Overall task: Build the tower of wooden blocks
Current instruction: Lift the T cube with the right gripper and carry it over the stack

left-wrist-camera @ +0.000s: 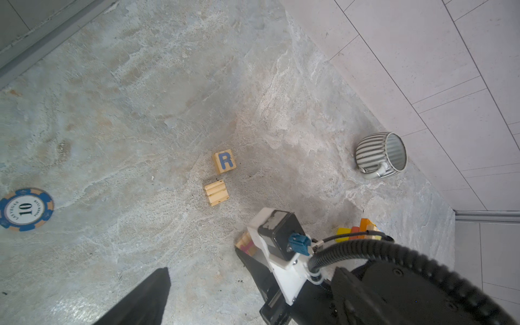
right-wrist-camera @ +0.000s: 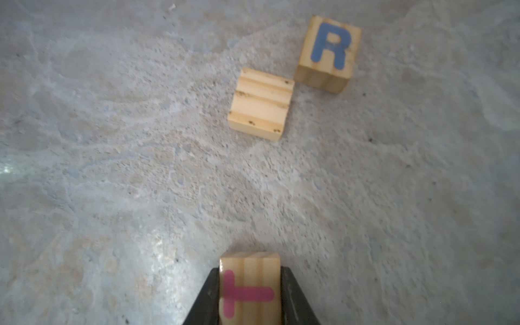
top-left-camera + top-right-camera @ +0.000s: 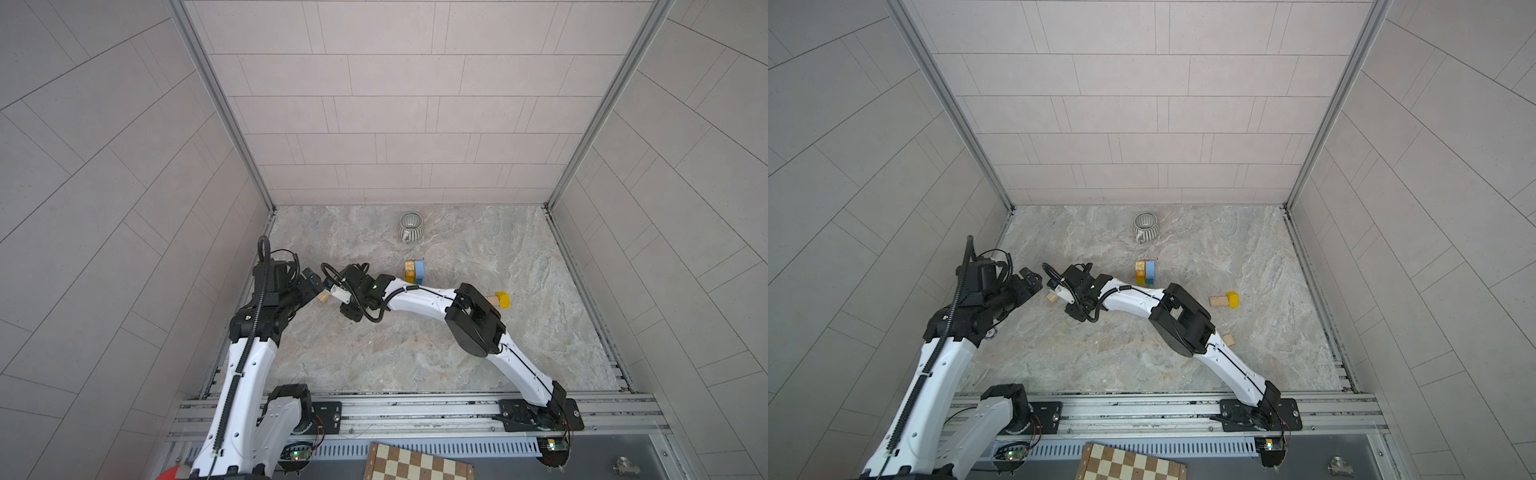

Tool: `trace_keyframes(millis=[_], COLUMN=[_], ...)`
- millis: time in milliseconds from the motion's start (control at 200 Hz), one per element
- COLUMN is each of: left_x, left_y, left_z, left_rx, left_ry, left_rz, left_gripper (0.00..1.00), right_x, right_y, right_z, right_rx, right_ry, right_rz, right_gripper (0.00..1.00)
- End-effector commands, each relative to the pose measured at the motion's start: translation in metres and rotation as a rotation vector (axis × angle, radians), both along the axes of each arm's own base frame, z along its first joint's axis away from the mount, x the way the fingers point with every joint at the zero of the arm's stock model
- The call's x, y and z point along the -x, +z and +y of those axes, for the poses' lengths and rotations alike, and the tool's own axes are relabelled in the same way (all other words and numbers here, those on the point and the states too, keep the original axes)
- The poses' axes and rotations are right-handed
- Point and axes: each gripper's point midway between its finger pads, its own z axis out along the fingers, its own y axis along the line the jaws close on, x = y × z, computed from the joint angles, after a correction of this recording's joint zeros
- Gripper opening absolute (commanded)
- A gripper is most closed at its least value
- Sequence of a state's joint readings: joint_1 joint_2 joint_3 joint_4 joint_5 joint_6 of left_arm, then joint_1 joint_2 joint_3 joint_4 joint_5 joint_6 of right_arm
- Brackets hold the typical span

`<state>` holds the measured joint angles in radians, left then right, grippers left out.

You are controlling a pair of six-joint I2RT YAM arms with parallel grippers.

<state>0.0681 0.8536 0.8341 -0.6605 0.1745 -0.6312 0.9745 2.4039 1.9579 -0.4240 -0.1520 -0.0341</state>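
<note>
The right gripper (image 2: pixel 250 271) is clamped on the T block (image 2: pixel 249 287), a natural wood cube with a pink letter. The jaws press two opposite faces squarely, and about half the cube sticks out past the tips. Whether it has left the marble tabletop (image 3: pixel 415 353) I cannot tell.

The step in hand looks like the pick-up, with the carry to come. It would go best as a straight lift first, because the left gripper (image 3: pixel 312 284) hangs just beside it, wide open and empty. The grooved block (image 2: pixel 260 104) and the R block (image 2: pixel 327 53) lie a little way beyond the cube, so swinging low risks knocking them.

The wood block tower (image 3: pixel 414 271) stands to the right and somewhat farther off. It is a small cluster of yellow, natural and light blue pieces, just beyond the right forearm in both top views. The cube should arrive from above with its faces parallel to the stack's top. The jaws should part only once it sits flat, as an off-centre landing could topple the pieces.

The right arm runs from its near-right base up to a raised elbow. Its forearm then reaches across the middle to the left, wrist pitched down. The left arm rises from the near left, its wrist turned towards the right.

The ribbed mug (image 3: pixel 410 226) stands upright at the far edge, well clear.
</note>
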Motion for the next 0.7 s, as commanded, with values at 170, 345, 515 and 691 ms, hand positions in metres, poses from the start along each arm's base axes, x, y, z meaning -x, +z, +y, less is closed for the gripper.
trace_keyframes(millis=[170,345,515,691], left_x=[-0.014,-0.029,-0.045,-0.066], left_y=[0.022,0.027,0.032,0.033], left_z=[0.007,-0.003,-0.015,-0.036], left_rx=[-0.05,-0.018,-0.062,-0.1], left_ry=[-0.004,-0.048,-0.089,-0.142], left_rz=[-0.031,-0.027,-0.013,0.005], left_gripper=[1.0,1.0,1.0,1.0], right_x=[-0.025,-0.052,-0.073,-0.084], right_y=[0.073,0.104,0.123,0.134], right_z=[-0.043,-0.093,-0.15,-0.203], right_rx=[-0.054,-0.123,-0.197,-0.265], right_ry=[-0.223,-0.448,-0.621,-0.726], right_rz=[-0.064,-0.026,0.031,0.067], right_gripper=[0.25,0.25,0.25,0.25])
